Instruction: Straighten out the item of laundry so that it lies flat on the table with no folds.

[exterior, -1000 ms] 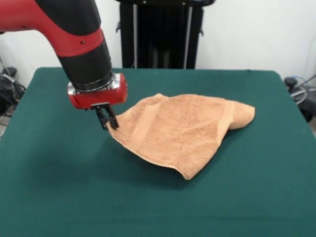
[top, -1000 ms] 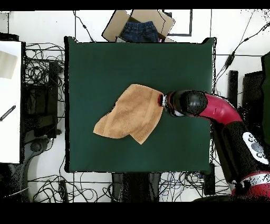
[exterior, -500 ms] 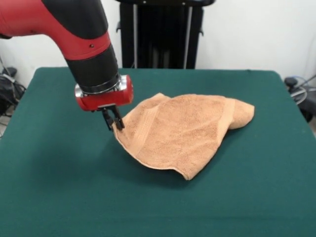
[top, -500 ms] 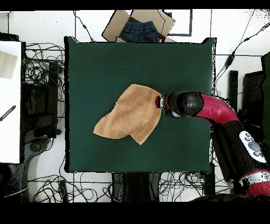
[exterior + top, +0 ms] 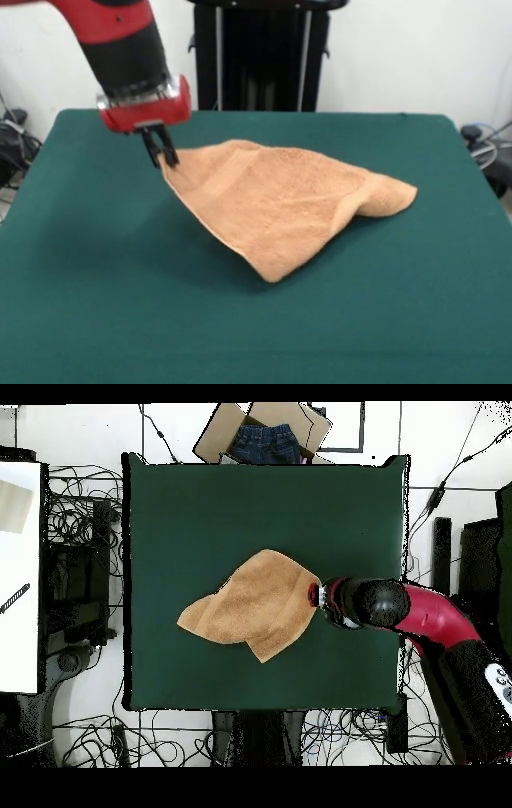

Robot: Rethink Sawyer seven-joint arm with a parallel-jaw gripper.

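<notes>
The orange-tan terry towel (image 5: 280, 200) lies partly on the dark green table (image 5: 96, 304), with a woven band near its raised edge. My gripper (image 5: 163, 156) is shut on the towel's left corner and holds that corner lifted off the table, so the cloth slopes down to the right. The far right end is bunched in a fold. In the overhead view the towel (image 5: 250, 606) sits mid-table and the gripper (image 5: 314, 594) is at its right corner.
A black stand (image 5: 260, 56) rises behind the table's far edge. In the overhead view a cardboard box with jeans (image 5: 264, 436) lies beyond the top edge, cables surround the table, and a white surface (image 5: 18, 574) is at the left.
The gripper has risen and pulled back toward the robot's base with the towel corner. The towel has stretched out longer and its near tip has shifted.
</notes>
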